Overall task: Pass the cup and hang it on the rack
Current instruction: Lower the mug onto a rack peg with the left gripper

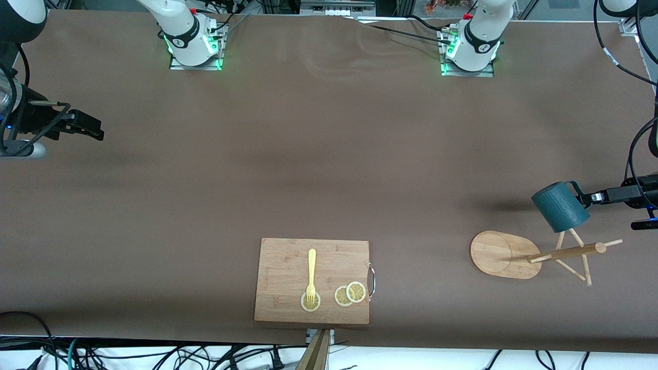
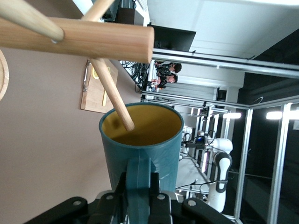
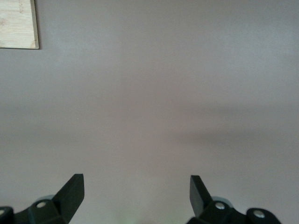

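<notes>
1. At the right arm's end of the table, we see the right gripper (image 1: 95,131) hanging in the air over bare brown tabletop (image 1: 318,154) close to that short edge; this arm waits. In the right wrist view its two black fingertips (image 3: 70,191) stand wide apart with only the tabletop between them, and a corner of the cutting board shows at the picture's edge.

2. Toward the middle of the table's long edge nearest the front camera lies a rectangular bamboo cutting board (image 1: 288,267) with a metal loop handle on the side facing the left arm's end.

3. On that board we find a yellow fork (image 1: 311,275), its tines resting on one lemon slice (image 1: 310,302), and a pair of overlapping lemon slices (image 1: 350,293) just beside it, close to the handle side.

4. Toward the left arm's end, near the front edge, stands the wooden mug tree (image 1: 519,253) on its flat oval base, its pole carrying thin angled pegs.

5. The dark teal mug (image 1: 560,206) is in the air over the mug tree's pegs. In the left wrist view, one peg (image 2: 112,93) reaches into its mustard-yellow opening.

6. The left gripper (image 1: 591,198), at the left arm's end over the table, is closed on the mug's side handle; the left wrist view shows its fingers (image 2: 161,205) clamping the handle.
</notes>
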